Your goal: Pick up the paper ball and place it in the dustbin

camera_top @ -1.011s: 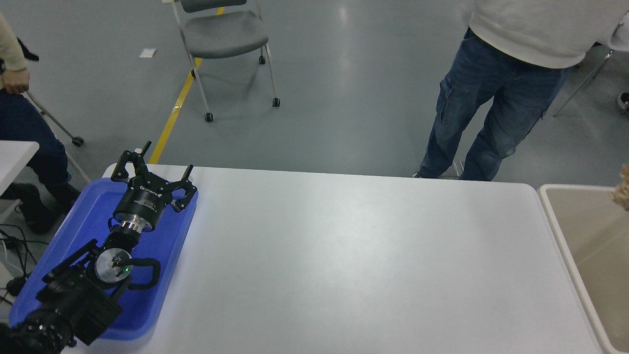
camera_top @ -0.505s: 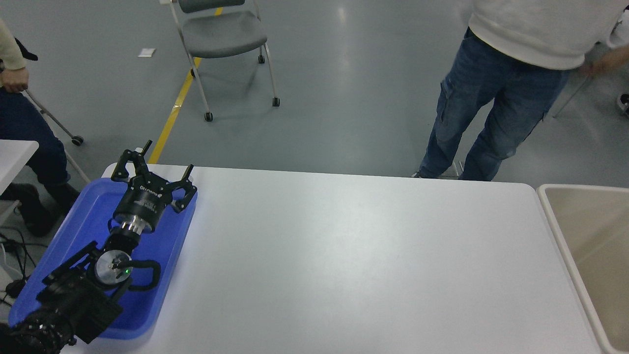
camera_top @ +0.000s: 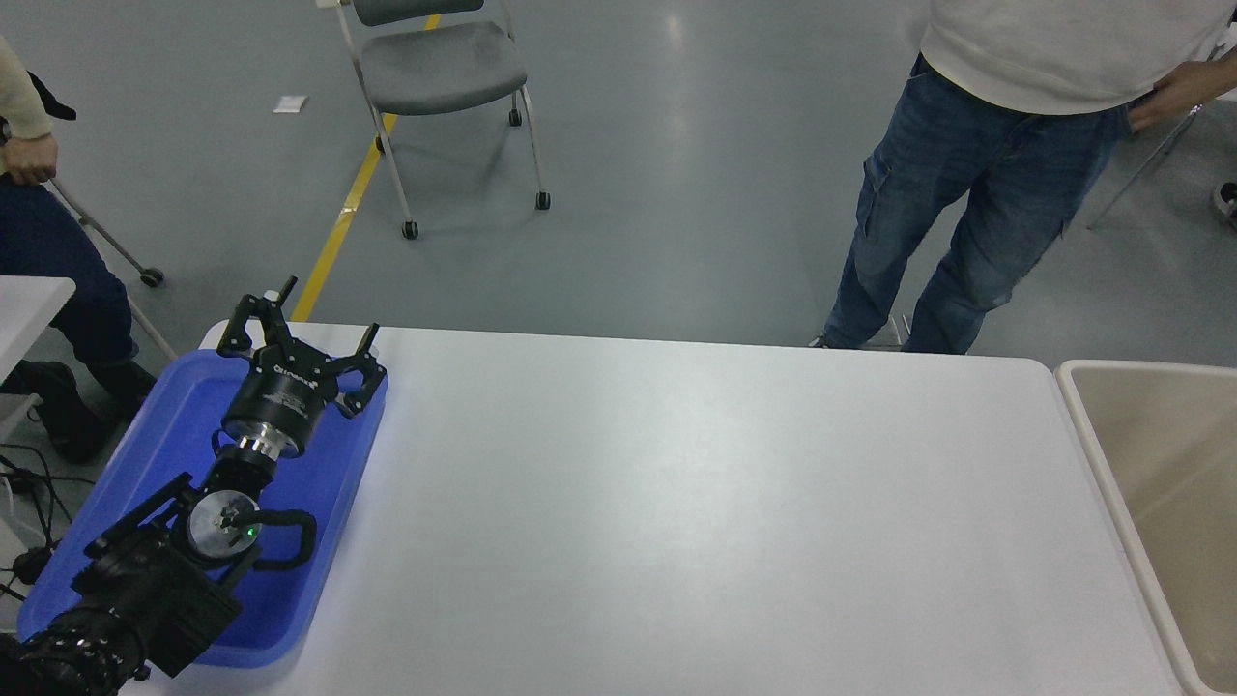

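Left gripper (camera_top: 296, 333) parked over blue tray (camera_top: 164, 425), jaws wide, empty; no paper ball visible; dustbin (camera_top: 1092, 425) far right; right arm unseen

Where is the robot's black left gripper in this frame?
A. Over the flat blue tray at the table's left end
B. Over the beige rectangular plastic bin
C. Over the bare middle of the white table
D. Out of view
A: the left gripper sits open over the far end of the flat blue tray at the left end of the white table.
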Robot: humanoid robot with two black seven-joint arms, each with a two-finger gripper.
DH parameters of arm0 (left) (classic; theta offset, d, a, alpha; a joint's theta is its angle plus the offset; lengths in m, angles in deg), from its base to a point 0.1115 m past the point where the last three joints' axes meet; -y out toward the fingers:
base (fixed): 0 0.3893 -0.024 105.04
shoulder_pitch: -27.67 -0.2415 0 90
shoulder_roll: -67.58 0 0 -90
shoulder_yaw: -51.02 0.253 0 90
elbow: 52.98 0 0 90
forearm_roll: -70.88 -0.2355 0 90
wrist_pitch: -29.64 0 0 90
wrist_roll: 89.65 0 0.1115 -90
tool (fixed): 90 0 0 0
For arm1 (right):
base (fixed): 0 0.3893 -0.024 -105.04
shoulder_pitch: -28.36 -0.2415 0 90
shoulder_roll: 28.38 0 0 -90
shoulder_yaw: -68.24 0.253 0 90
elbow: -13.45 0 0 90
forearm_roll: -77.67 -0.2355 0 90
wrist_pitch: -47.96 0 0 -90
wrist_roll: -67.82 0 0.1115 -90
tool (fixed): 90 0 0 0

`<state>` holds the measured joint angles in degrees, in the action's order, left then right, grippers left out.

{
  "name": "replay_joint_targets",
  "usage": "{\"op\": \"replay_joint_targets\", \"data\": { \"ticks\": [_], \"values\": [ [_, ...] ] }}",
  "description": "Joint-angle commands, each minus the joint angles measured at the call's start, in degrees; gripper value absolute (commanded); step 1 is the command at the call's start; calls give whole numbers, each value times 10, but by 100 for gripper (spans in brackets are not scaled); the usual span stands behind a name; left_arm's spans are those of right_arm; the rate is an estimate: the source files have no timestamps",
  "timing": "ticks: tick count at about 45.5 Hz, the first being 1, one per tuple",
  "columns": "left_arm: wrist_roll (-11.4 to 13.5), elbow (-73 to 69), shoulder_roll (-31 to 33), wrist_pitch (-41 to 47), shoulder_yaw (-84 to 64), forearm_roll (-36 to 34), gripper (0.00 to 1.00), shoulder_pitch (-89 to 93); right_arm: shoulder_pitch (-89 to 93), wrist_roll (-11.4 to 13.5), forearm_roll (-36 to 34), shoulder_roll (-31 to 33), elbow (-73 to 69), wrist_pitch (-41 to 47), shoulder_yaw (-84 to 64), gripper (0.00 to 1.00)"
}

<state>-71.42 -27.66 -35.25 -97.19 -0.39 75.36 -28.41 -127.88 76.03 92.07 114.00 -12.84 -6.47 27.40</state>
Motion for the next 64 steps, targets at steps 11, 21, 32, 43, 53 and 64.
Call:
{"op": "replay_joint_targets", "data": {
  "ticks": [11, 21, 32, 43, 53, 64],
  "values": [
    [0, 0, 0, 0, 0, 0, 100, 0, 259, -3, -5, -164, 161, -302, 167, 0],
    [1, 0, 0, 0, 0, 0, 100, 0, 297, -3, -5, -206, 182, -375, 173, 0],
    [0, 0, 0, 0, 0, 0, 100, 0, 320, -3, -5, -233, 198, -393, 173, 0],
    [0, 0, 0, 0, 0, 0, 100, 0, 326, -4, -2, -241, 204, -407, 167, 17],
    [1, 0, 0, 0, 0, 0, 100, 0, 327, -4, -2, -241, 215, -470, 169, 76],
    [1, 0, 0, 0, 0, 0, 100, 0, 326, -4, -5, -242, 214, -485, 173, 81]
  ]
}}
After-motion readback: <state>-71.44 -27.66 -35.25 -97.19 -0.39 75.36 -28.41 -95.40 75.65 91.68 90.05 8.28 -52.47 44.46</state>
